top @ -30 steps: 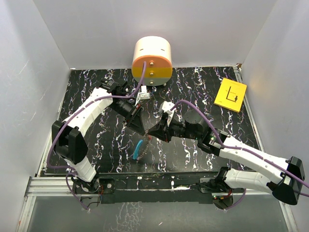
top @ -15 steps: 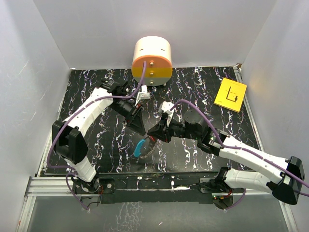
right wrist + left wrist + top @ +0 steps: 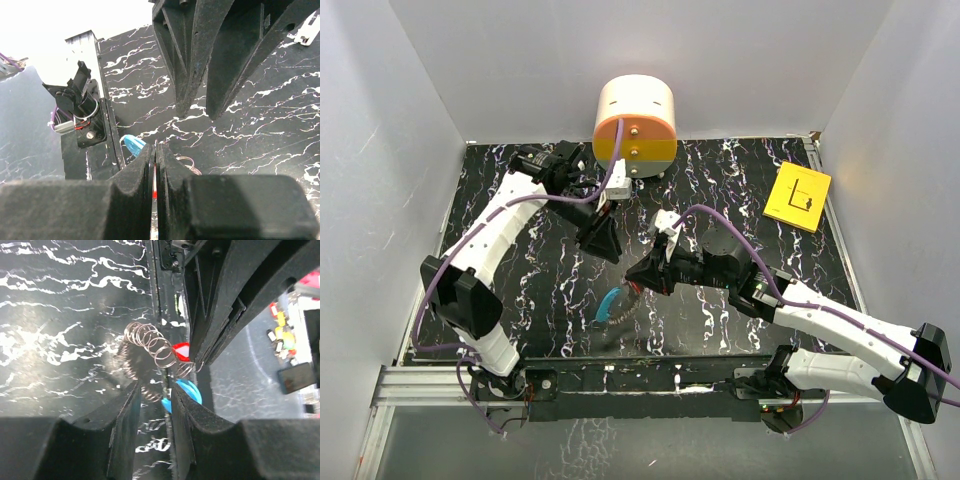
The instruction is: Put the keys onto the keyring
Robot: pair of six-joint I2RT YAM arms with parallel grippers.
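Note:
My right gripper (image 3: 638,275) is shut on the red key (image 3: 181,351), which shows as a thin red sliver between its pads (image 3: 154,190). The keyring hangs from the key well above the mat: its blue band (image 3: 610,303) and its white coil (image 3: 626,308). In the left wrist view the coil (image 3: 155,347) and blue band (image 3: 186,391) lie beyond my fingertips. My left gripper (image 3: 603,240) is open and empty, a little behind and left of the right gripper. It also shows at the top of the right wrist view (image 3: 200,105).
A cream and orange cylinder (image 3: 635,125) stands at the back middle. A yellow card (image 3: 797,196) lies at the back right. The black marbled mat (image 3: 520,290) is walled in by white panels on three sides.
My left gripper has drawn back from the right gripper, toward the rear. The right gripper has stayed shut on the key, and the ring still hangs beneath it.

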